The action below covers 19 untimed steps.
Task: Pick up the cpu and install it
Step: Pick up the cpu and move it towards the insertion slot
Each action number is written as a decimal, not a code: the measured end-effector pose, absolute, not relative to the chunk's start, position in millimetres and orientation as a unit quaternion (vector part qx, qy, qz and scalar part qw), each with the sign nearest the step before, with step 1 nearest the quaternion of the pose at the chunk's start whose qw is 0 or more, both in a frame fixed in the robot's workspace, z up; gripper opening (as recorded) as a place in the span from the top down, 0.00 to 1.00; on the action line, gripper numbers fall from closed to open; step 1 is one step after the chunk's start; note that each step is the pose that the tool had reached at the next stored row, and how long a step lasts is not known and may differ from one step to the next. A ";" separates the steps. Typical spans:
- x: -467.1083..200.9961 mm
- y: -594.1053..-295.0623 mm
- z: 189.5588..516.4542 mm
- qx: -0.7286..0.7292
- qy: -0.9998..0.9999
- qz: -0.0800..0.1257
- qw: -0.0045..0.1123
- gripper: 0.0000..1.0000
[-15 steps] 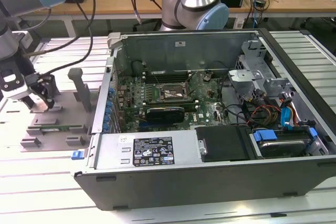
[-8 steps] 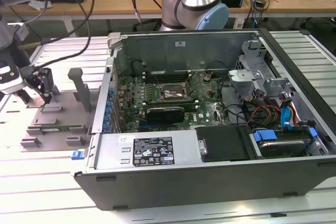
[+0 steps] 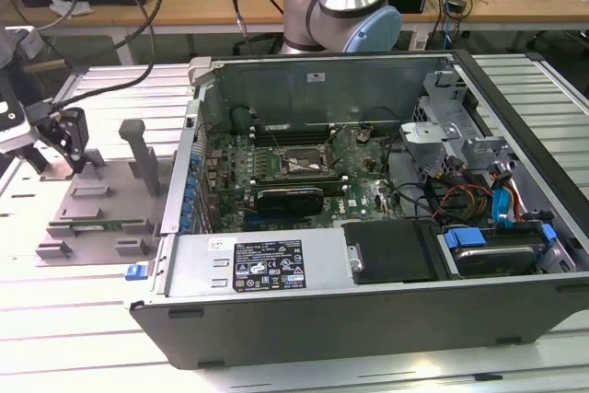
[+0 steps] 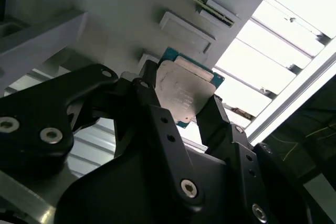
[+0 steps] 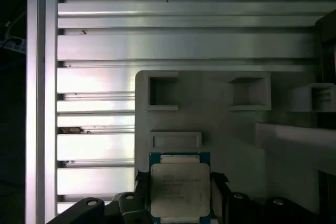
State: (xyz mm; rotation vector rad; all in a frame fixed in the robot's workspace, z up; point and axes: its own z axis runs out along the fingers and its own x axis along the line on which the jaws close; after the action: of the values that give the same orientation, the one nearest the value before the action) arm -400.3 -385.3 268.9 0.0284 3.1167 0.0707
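Observation:
The cpu [image 4: 185,88], a small square chip with a pale silver top on a green-blue board, sits between my black fingers [image 4: 151,88] in both wrist views. My gripper [image 4: 182,100] is shut on the cpu [image 5: 180,188] by two opposite edges, just over the grey fixture plate [image 5: 220,124]. In the exterior view my gripper [image 3: 72,149] hangs at the exterior view's left over the far corner of that plate [image 3: 101,204]. The open computer case [image 3: 368,260] lies to the exterior view's right, with the dark socket frame [image 3: 296,161] on its green mainboard.
Upright grey blocks [image 3: 140,156] rise from the fixture plate beside my gripper. The ribbed aluminium table [image 5: 94,43] surrounds the plate. Inside the case are a drive cage [image 3: 433,131], cables [image 3: 460,198] and a power supply [image 3: 267,264]. The arm's base [image 3: 340,6] stands behind the case.

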 end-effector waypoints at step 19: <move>-400.1 -385.3 391.4 0.009 1.000 0.023 0.012 0.45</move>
State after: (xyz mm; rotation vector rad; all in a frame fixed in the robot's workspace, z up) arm -400.1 -385.3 391.4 0.0283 3.1167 0.0713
